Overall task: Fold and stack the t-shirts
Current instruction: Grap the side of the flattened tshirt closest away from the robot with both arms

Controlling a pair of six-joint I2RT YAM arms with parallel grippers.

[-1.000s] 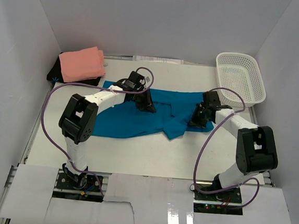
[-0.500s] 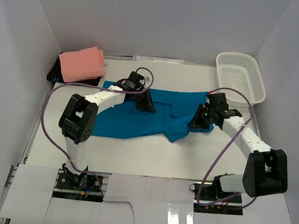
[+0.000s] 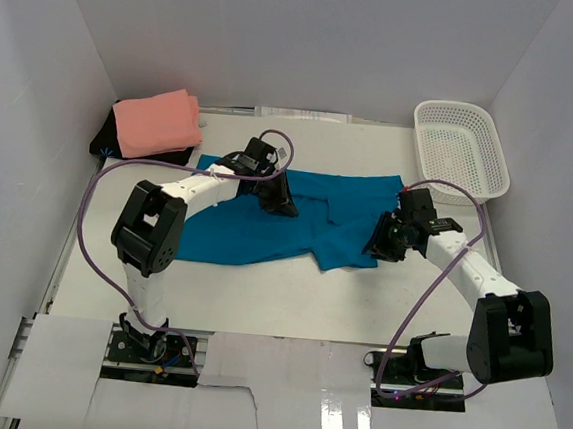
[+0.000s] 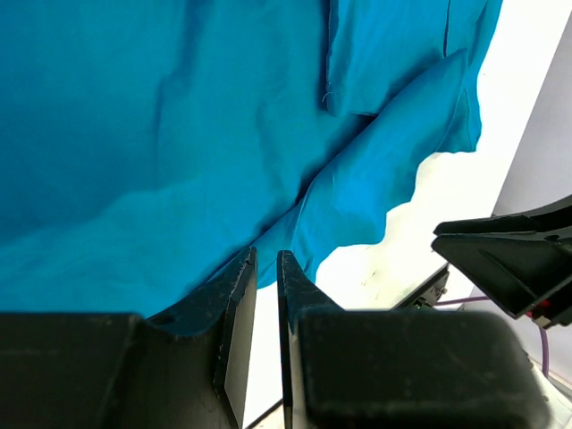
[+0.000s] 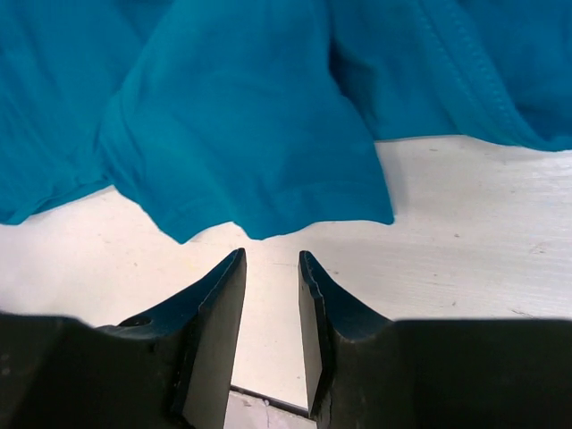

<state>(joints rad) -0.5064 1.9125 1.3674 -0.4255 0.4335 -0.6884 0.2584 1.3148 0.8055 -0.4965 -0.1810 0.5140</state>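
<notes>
The right arm has swung its elbow out toward the worktop's right edge and let go of the cloth, so the right end of the teal-blue cotton t-shirt [image 3: 234,235] now lies spread flatter toward that edge. The left arm has not shifted. The right arm's forearm slants from the near right in toward the middle, wrist tipped down. The right gripper [image 3: 379,245] hovers just off the shirt's near right hem, over the bare white worktop [image 3: 260,292]. In the wrist view its jaws stand a little apart with nothing between them, the right gripper [image 5: 271,255] pointing at the hem of the teal shirt [image 5: 241,116] just beyond the tips. The left arm rises from its base and bends at the elbow, its forearm reaching toward the far middle. The left gripper [image 3: 285,206] hovers above the shirt's upper part. Its own camera shows the left gripper [image 4: 265,255] with only a narrow slit between the fingers, tips above the teal cloth [image 4: 179,134]. The teal shirt lies across the middle of the worktop. The folded salmon-pink t-shirt [image 3: 157,123] sits in the far left corner, and a white plastic mesh basket [image 3: 460,149] in the far right corner.
</notes>
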